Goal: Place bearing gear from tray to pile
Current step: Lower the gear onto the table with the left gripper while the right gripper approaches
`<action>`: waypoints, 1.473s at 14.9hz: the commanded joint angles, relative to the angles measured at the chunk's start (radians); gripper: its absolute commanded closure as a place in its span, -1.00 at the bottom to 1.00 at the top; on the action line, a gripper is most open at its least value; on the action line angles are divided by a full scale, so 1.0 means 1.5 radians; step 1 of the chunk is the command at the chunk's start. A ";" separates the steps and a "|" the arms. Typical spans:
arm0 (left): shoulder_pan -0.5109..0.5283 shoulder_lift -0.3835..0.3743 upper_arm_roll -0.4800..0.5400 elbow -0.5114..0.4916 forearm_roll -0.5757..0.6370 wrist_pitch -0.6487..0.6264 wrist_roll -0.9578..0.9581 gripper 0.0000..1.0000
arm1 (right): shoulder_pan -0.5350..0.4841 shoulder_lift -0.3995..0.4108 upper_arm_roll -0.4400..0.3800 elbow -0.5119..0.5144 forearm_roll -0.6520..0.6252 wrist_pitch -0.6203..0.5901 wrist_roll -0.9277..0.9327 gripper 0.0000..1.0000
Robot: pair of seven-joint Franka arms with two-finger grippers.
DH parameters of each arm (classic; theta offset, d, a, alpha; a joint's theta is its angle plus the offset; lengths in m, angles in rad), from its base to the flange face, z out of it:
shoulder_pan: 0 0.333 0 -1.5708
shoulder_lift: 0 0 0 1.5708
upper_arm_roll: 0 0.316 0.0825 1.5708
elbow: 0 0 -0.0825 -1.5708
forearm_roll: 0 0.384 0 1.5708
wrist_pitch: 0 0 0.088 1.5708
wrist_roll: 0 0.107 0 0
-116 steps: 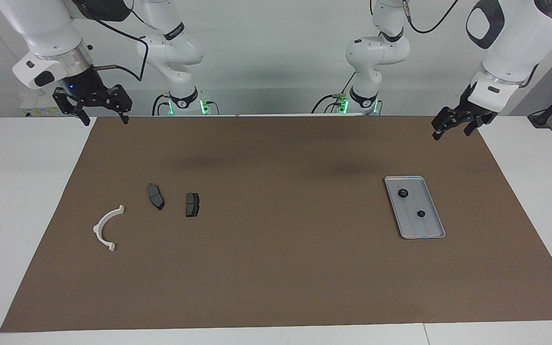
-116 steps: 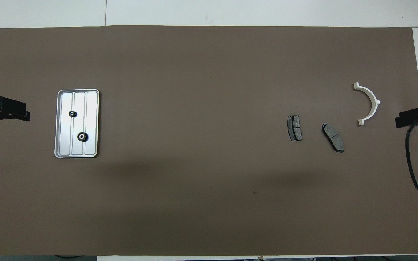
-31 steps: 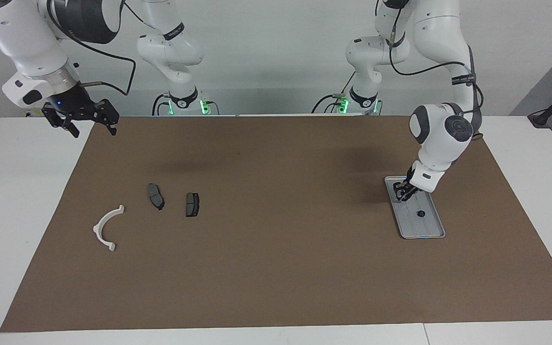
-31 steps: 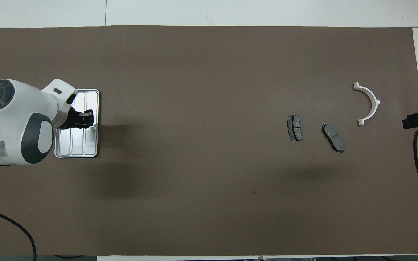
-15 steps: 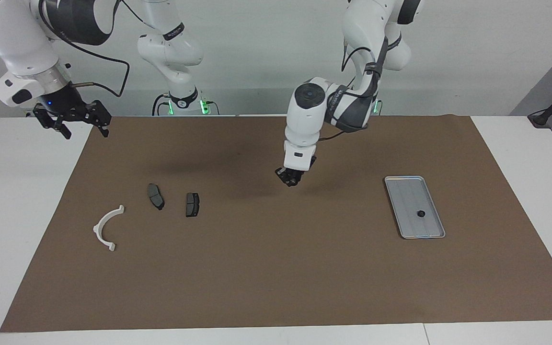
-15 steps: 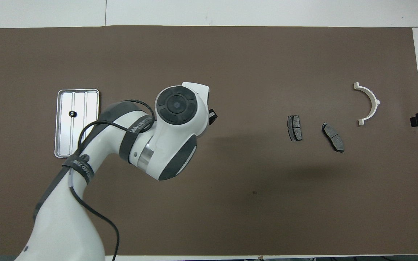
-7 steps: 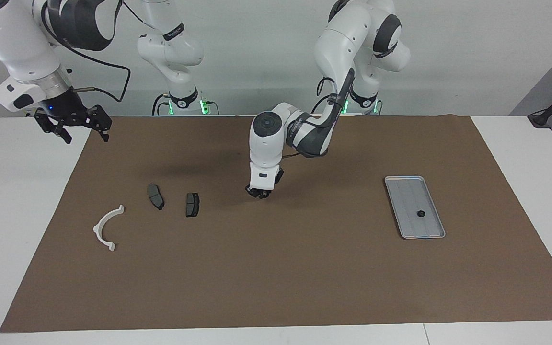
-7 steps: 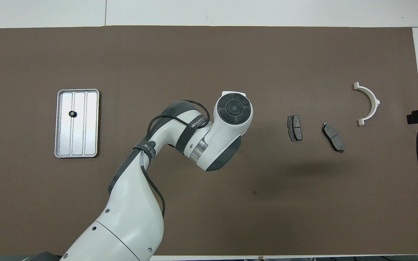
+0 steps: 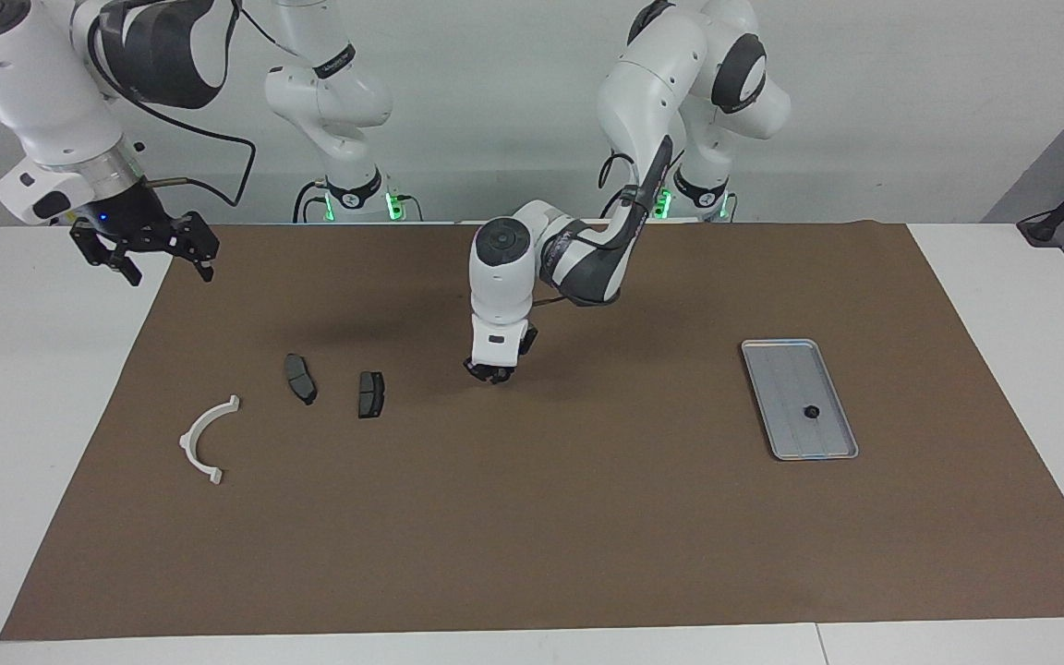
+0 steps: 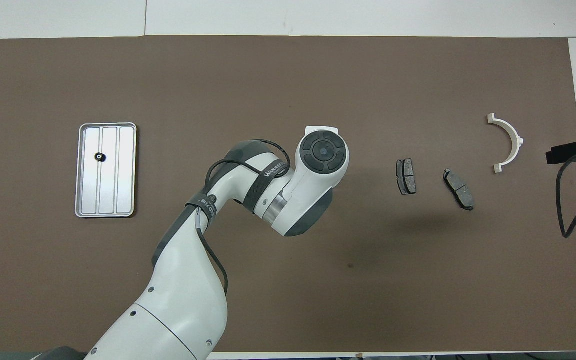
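one gear out over the mat, not yet at the pile

the desk [image 9: 1003, 305] carries a wide brown mat [image 9: 587, 517]. the flat silver-grey metal tray [image 9: 829, 443] lies toward the left arm's end with one small black bearing gear [image 9: 810, 412] left in it. the white half-ring plastic bracket [image 9: 204, 441] and two small dark grey brake pads [image 9: 299, 378] [image 9: 370, 394], the pile, lie toward the right arm's end.

the left claw [image 9: 491, 372] hangs low over bare mat between tray and pile, close to the pads; whether it is clenched on a gear i cannot tell. the right claw [image 9: 146, 249] waits, spread apart, over the mat's edge.

by my reading, the carry is mostly done; letting go beside the pads is left.
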State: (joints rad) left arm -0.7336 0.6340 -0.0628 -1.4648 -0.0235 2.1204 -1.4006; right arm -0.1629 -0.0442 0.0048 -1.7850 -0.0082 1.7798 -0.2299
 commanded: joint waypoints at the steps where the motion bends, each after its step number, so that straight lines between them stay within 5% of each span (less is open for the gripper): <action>1: -0.015 -0.002 0.015 -0.014 0.004 0.021 -0.021 1.00 | -0.002 -0.003 0.005 -0.009 -0.006 0.013 -0.009 -1.00; 13: -0.014 -0.008 0.014 -0.047 0.009 0.053 -0.025 0.94 | -0.001 0.047 0.011 0.002 -0.005 0.060 0.005 -1.00; 14: -0.014 -0.009 0.015 -0.048 0.009 0.057 -0.025 0.70 | 0.000 0.056 0.011 0.007 -0.005 0.065 0.005 -1.00; 15: -0.015 -0.009 0.015 -0.048 0.008 0.056 -0.025 0.09 | 0.007 0.066 0.010 0.013 -0.004 0.081 0.005 -1.00; 16: -0.015 -0.009 0.015 -0.046 0.008 0.055 -0.025 -0.73 | 0.009 0.078 0.010 0.023 -0.004 0.088 0.005 -1.00; 17: -0.014 -0.009 0.015 -0.041 0.008 0.049 -0.025 -1.00 | 0.009 0.093 0.010 0.047 -0.004 0.081 0.005 -1.00; 22: 0.002 -0.041 0.033 -0.020 0.011 -0.008 -0.017 -1.00 | 0.013 0.147 0.011 0.080 -0.003 0.090 0.011 -1.00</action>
State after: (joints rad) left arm -0.7360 0.6253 -0.0358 -1.4845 -0.0202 2.1449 -1.4191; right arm -0.1461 0.1269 0.0175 -1.6978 -0.0081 1.9057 -0.2292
